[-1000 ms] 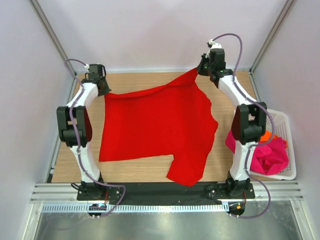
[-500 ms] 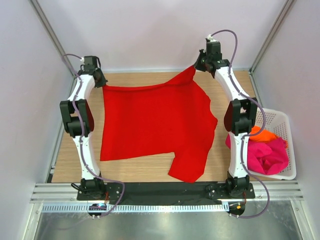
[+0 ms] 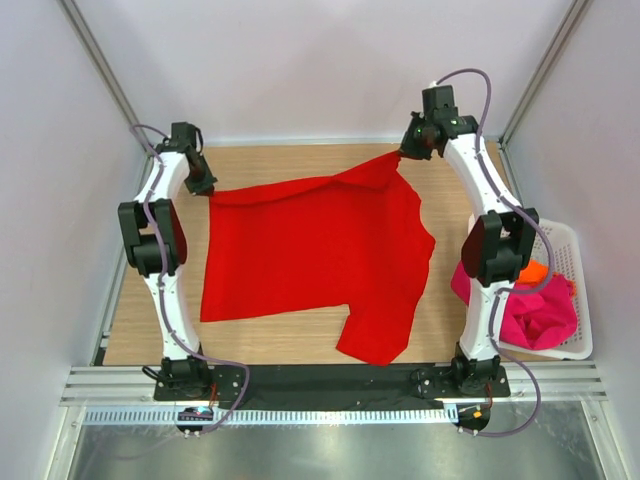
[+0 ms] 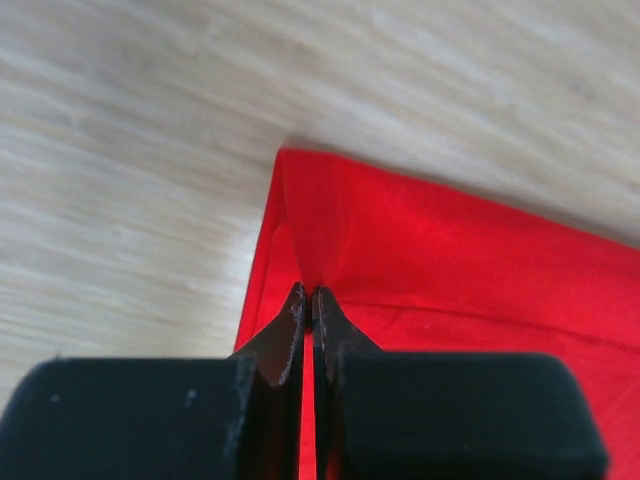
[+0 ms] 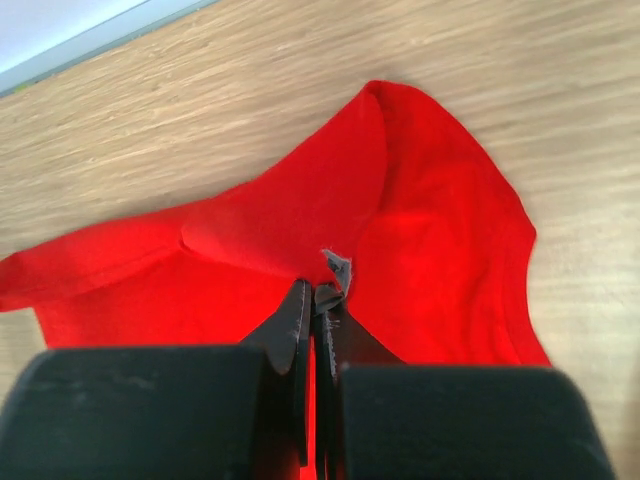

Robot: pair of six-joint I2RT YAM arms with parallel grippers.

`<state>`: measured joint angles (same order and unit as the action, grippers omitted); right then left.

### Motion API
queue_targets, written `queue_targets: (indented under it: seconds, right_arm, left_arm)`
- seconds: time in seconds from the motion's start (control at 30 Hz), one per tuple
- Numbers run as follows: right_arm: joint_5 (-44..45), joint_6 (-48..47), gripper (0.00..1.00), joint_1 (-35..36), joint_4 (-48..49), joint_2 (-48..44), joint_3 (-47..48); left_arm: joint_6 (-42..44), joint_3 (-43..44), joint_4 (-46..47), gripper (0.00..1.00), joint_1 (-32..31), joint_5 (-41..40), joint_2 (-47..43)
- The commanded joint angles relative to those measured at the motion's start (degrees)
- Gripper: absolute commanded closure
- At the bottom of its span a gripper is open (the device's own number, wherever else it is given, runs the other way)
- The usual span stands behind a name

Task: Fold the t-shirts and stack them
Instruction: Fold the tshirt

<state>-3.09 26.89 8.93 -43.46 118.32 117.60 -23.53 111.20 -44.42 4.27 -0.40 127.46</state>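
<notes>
The left gripper (image 4: 310,297) is pinched shut on the far-left corner of the red shirt (image 3: 310,255), which lies spread across the table (image 3: 125,320). The right gripper (image 5: 313,290) is clamped on the shirt's far-right corner. The pink shirt (image 3: 545,315) and orange shirt (image 3: 535,270) sit in the basket (image 3: 570,240).

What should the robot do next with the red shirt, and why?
Probably carry the far edge toward the near edge, folding it in half: the left gripper and right gripper each pinch a far corner of the red t-shirt, which lies spread out.
</notes>
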Motion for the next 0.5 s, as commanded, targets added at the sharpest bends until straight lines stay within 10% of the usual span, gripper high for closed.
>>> queue_targets:
  seconds: [0.0,0.47]
  right_arm:
    - [-0.15,1.76,0.99,-0.49,-4.34,-6.52,-1.66]
    - [0.8,2.55,0.99,-0.4,-6.02,-17.68,-19.24]
  left_arm:
    - [0.06,-1.24,-4.43,1.0,0.56,-0.21,-5.11]
    - [-0.81,-6.6,-8.4,1.0,0.56,-0.3,-8.45]
